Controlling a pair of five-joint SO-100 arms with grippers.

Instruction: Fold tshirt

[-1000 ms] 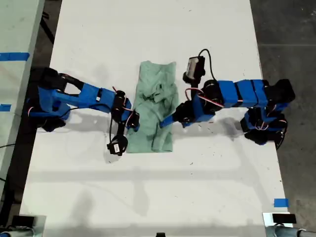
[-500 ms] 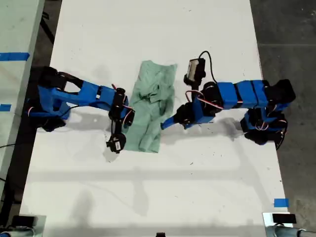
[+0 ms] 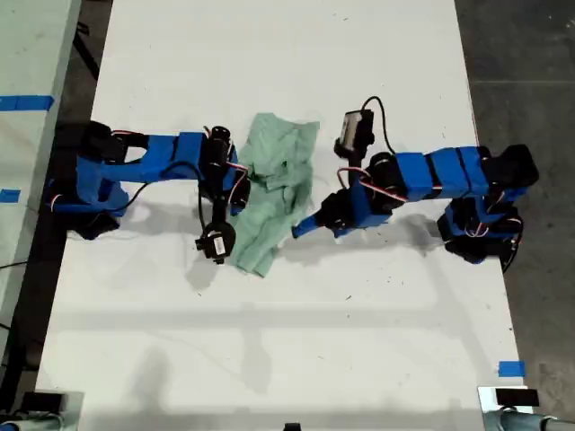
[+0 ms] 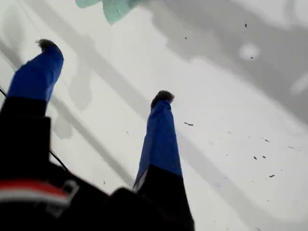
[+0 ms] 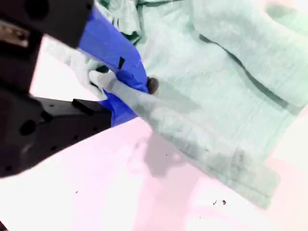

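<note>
A: First pincer (image 4: 103, 72) status?
B: My first pincer has its two blue prongs spread apart with nothing between them, only bare white tabletop (image 4: 231, 96) underneath. A corner of the tshirt (image 4: 113, 7) shows just past the tips, not touching.
A: Where is it in the exterior view?
B: My first pincer (image 3: 304, 224) is on the arm coming in from the exterior view's right, tip just beside the cloth's edge.
A: Second pincer?
B: My second pincer (image 5: 130, 89) is clamped on a bunched fold of the tshirt (image 5: 226, 91); the cloth drapes away from the blue jaw. In the exterior view it (image 3: 235, 184) sits at the cloth's side nearer the exterior view's left.
A: Shirt position?
B: The tshirt (image 3: 274, 193) lies crumpled between the two arms near the tabletop (image 3: 269, 54) middle, running diagonally, with its lower end toward the exterior view's left. Not flat, several creases.
</note>
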